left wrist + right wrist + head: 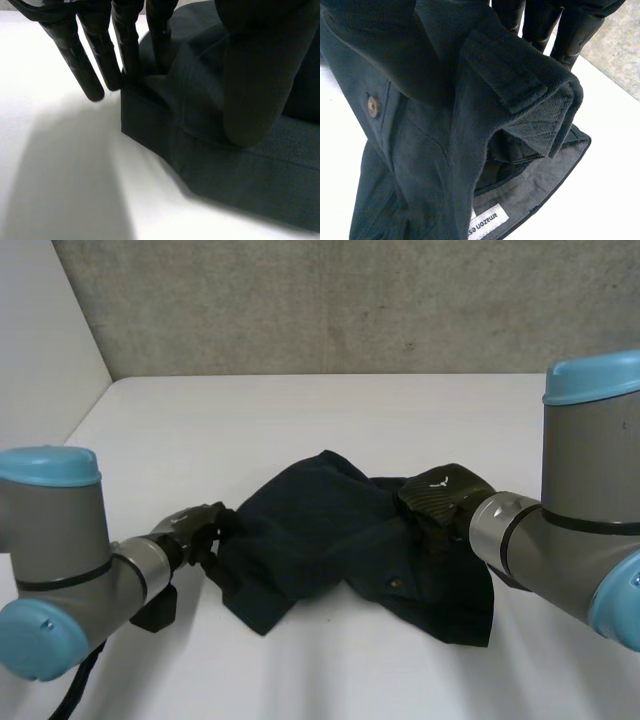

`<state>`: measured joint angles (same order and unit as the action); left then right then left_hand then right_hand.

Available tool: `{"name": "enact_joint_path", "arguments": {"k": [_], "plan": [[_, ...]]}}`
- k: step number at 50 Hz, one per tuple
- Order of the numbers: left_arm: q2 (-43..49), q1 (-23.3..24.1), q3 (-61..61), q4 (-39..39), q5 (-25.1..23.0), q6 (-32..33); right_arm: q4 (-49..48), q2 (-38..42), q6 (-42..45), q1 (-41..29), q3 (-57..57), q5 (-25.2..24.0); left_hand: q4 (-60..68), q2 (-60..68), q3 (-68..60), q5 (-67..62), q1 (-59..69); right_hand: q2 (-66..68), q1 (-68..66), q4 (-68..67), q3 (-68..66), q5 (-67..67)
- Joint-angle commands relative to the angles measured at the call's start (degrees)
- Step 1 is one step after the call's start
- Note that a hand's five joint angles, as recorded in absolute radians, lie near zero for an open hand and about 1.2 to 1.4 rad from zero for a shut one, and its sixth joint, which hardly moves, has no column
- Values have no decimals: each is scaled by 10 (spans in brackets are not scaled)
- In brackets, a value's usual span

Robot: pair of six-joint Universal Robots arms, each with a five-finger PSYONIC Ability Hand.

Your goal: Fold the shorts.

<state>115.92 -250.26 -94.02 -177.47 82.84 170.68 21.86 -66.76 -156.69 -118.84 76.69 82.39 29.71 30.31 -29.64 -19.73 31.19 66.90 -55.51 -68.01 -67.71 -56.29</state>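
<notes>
Dark navy shorts lie crumpled in the middle of the white table. My left hand is at their left edge. In the left wrist view the thumb presses down on the shorts, and two of the fingers dig into the edge, pinching a ridge of cloth; the others rest on the table beside it. My right hand sits on the right part of the shorts. In the right wrist view the waistband hangs lifted from my right hand, its fingers behind the fold. A button and a white label show.
A grey wall runs along the table's far edge, and a white wall stands at the left. Bare white tabletop lies around the shorts on every side.
</notes>
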Motion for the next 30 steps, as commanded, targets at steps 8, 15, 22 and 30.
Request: {"name": "enact_joint_path", "arguments": {"k": [8,15,22,30], "plan": [[-58,15,78,20,-14,19,-17,-78,51,4,-13,6,503,497,-504,-503,488,131,-245,-120,-123,-137],[-155,14,132,113,-26,135,-9,-149,111,1,-53,22,503,497,-504,-503,488,131,-245,-120,-123,-137],[-189,30,144,196,-19,364,27,-162,196,0,-60,70,503,497,-504,-503,488,131,-245,-120,-123,-137],[-126,56,142,163,18,439,62,-66,243,-5,-66,105,503,497,-504,-503,488,131,-245,-120,-123,-137]]}}
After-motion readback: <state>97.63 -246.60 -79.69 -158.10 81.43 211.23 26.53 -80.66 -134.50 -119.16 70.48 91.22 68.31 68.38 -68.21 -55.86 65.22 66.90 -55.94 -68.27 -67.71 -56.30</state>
